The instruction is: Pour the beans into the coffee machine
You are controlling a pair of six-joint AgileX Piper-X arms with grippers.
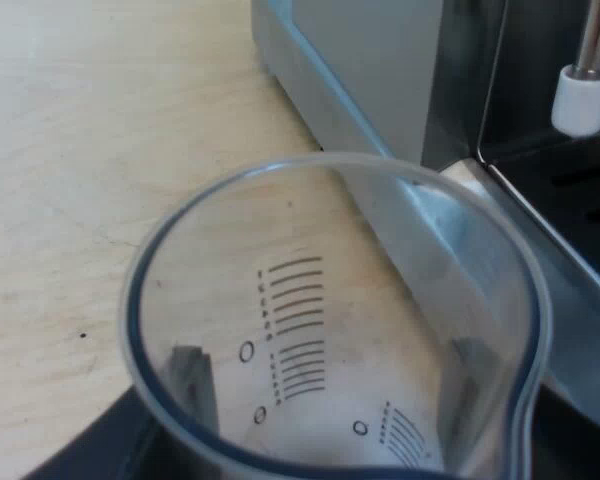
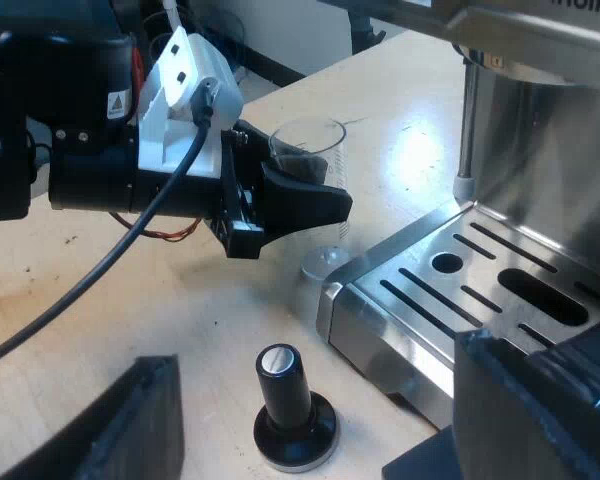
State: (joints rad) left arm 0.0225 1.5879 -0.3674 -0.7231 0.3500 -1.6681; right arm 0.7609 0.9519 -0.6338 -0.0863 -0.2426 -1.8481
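My left gripper [image 1: 330,375] is shut on a clear measuring glass [image 1: 310,300] with printed scale marks; its dark fingers [image 1: 192,378] show through the wall on either side. The glass looks empty. It is held upright over the wooden table beside the espresso machine [image 1: 380,70]. From the right wrist view, the left gripper [image 2: 308,195] holds the glass [image 2: 310,140] just off the corner of the machine's drip tray [image 2: 460,290]. My right gripper [image 2: 332,425] stands open low over the table, nothing between its fingers [image 2: 145,420].
A tamper with a black knob [image 2: 292,408] stands on the table between my right fingers, close to the drip tray's corner. The clear round base of the measuring glass is by that corner. The steam wand [image 2: 467,120], with a white tip [image 1: 583,100], hangs over the tray.
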